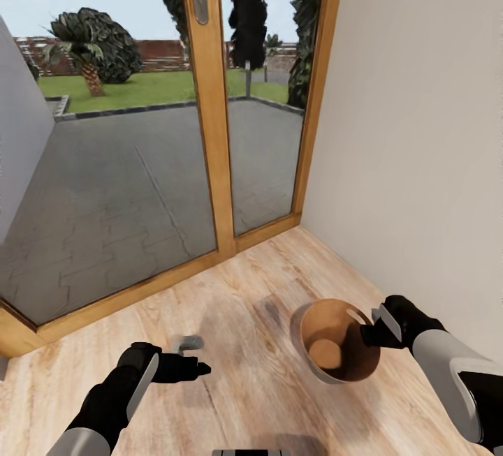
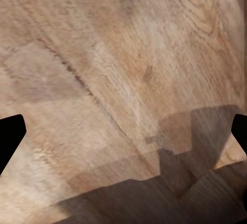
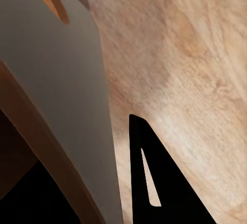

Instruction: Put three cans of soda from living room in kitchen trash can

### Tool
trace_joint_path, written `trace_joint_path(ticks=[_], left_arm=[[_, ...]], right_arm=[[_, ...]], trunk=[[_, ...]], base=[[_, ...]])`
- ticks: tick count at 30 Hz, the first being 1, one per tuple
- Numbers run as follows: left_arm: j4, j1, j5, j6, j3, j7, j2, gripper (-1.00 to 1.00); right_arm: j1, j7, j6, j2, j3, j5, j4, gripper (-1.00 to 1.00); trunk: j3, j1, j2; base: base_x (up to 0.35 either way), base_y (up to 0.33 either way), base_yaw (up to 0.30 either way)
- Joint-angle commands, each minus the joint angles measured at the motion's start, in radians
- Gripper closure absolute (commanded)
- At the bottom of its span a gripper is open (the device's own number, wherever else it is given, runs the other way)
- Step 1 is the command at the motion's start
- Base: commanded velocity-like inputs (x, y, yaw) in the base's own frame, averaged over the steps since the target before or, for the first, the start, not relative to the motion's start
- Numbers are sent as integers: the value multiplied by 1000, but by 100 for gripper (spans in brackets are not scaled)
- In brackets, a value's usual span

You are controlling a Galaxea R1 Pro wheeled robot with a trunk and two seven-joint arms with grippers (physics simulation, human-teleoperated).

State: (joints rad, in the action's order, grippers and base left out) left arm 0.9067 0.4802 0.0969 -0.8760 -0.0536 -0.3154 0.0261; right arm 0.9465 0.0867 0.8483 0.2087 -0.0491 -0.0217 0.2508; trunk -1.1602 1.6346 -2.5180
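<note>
From the head camera, the round tapering tash can [image 1: 340, 348], pale grey outside and coppery inside, hangs over the light wood floor [image 1: 244, 302] near the glass doors [image 1: 140, 163], the right gripper [image 1: 372, 330] pinching its rim; the left gripper [image 1: 199, 368] reaches forward, fingers apparently apart. The left wrist camera shows dark fingertips [image 2: 10, 136] spread wide over grained planks, holding nothing. The right wrist camera shows one finger [image 3: 154, 183] outside the smooth grey wall [image 3: 56, 90]; such an edge grip could slip and tip the can.

I am looking into the corner of a home: a light wood floor [image 1: 230, 316] runs to wood-framed glass doors [image 1: 209, 128] and a plain pale wall [image 1: 419, 128], with a paved patio [image 1: 126, 177], lawn [image 1: 140, 86] and palm [image 1: 87, 44] outside.
</note>
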Motion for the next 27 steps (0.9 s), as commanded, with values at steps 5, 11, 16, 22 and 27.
trace_joint_path(ticks=[5, 11, 16, 22, 27], left_arm=[[-1, 0, 0, 0, 0, 0, 0, -100], [-4, 0, 0, 0, -1, 1, 0, -100], [-6, 0, 0, 0, -1, 1, 0, -100], [-6, 0, 0, 0, -2, 1, 0, -100], [-5, 0, 0, 0, -2, 1, 1, -100]], right_arm=[[-1, 4, 1, -1, -4, 15, -1, 100], [-2, 7, 2, -2, -4, 17, -1, 100], [-2, 7, 3, -3, -3, 17, -2, 100], [-2, 7, 3, -2, -4, 18, -3, 100], [-2, 7, 3, -1, -4, 17, -3, 100]], trunk=[[20, -2, 1], [43, -5, 3], [62, -7, 4], [85, -10, 5], [105, -12, 6]], base=[[0, 0, 0], [0, 0, 0], [0, 0, 0], [0, 0, 0], [0, 0, 0]])
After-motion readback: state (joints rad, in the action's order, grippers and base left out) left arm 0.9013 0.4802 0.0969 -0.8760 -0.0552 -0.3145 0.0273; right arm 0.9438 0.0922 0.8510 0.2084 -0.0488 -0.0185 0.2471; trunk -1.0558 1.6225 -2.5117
